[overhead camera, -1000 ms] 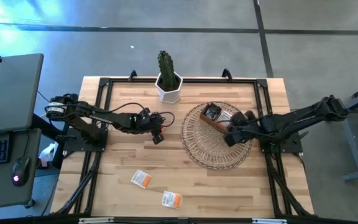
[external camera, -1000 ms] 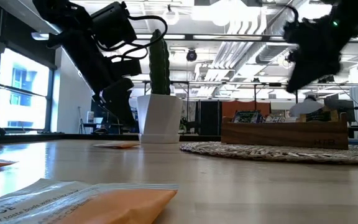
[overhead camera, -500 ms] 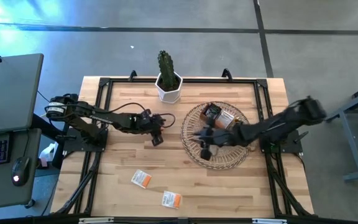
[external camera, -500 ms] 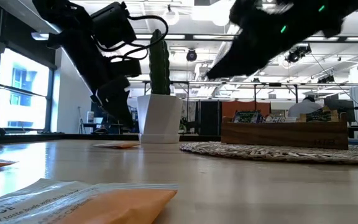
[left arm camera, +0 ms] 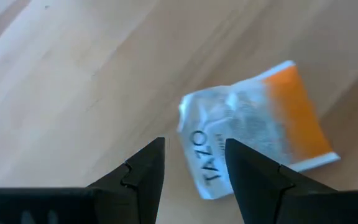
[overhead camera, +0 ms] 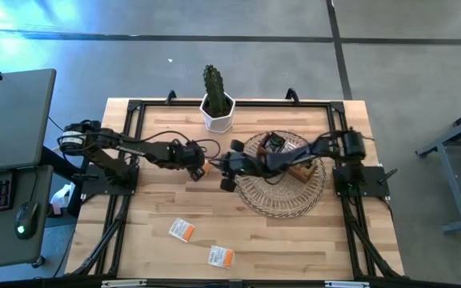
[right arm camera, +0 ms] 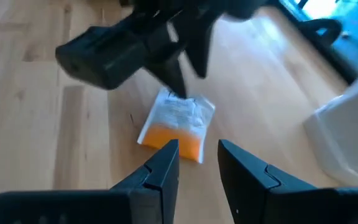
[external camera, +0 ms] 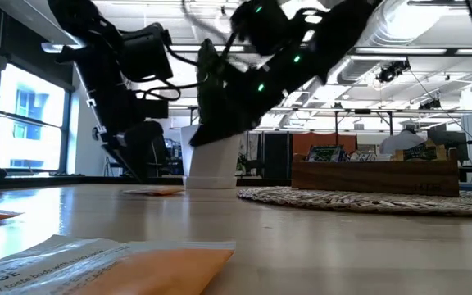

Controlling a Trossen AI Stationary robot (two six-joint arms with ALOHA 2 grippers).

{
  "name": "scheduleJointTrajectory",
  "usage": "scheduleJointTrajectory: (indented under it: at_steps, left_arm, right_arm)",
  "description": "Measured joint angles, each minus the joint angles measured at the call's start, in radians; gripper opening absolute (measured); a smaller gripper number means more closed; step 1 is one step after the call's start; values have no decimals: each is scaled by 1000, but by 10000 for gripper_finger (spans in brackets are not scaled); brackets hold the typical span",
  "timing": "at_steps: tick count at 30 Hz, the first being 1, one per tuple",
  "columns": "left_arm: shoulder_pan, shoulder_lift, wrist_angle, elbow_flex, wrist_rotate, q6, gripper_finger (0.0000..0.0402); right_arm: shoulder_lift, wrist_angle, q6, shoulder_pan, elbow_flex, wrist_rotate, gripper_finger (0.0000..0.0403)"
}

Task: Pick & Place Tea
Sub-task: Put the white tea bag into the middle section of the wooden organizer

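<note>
High view: both arms are meeting near the middle of the table, just left of the round wicker tray. The left gripper is reaching in from the left edge; the right gripper is stretching across from the right edge, over the tray's left rim. The two grippers are standing near each other, with a white-and-orange tea sachet lying flat on the wood between and below them (it is hidden by the arms in this view).

The left wrist view is showing the left gripper's fingers standing parted above the sachet's white end, gripping nothing. The right wrist view is showing the right gripper's fingers parted as well, with a narrow gap and nothing between them; the sachet's orange end is lying just beyond the tips, and the left gripper is hanging over the far, white end.

Two more white-and-orange sachets are lying near the table's front edge: the first front sachet and the second front sachet, well apart from both grippers. A brown wooden box holding further sachets is sitting on the tray. A potted cactus is standing at the back edge.
</note>
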Motion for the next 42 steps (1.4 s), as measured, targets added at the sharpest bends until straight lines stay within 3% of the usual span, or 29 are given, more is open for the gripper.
scheduleJointTrajectory:
  at_steps: [8, 13, 18, 27, 35, 42]
  left_arm:
    - [111, 26, 15, 0, 76, 100, 166]
    - [142, 48, 40, 2, 180, 143, 166]
    - [146, 77, 97, 4, 228, 165, 165]
    - [146, 79, 145, 2, 302, 192, 165]
    - [144, 79, 145, 2, 308, 193, 165]
    - [145, 79, 156, 2, 357, 202, 166]
  right_arm:
    - [160, -65, 3, -43, 148, -121, 108]
    - [210, -78, 3, -55, 179, -127, 108]
    - [245, -71, 17, -77, 184, -200, 108]
    - [248, -143, 66, -90, 186, -229, 103]
    - [229, -211, 159, -71, 186, -411, 78]
    - [215, -238, 157, -57, 184, -377, 64]
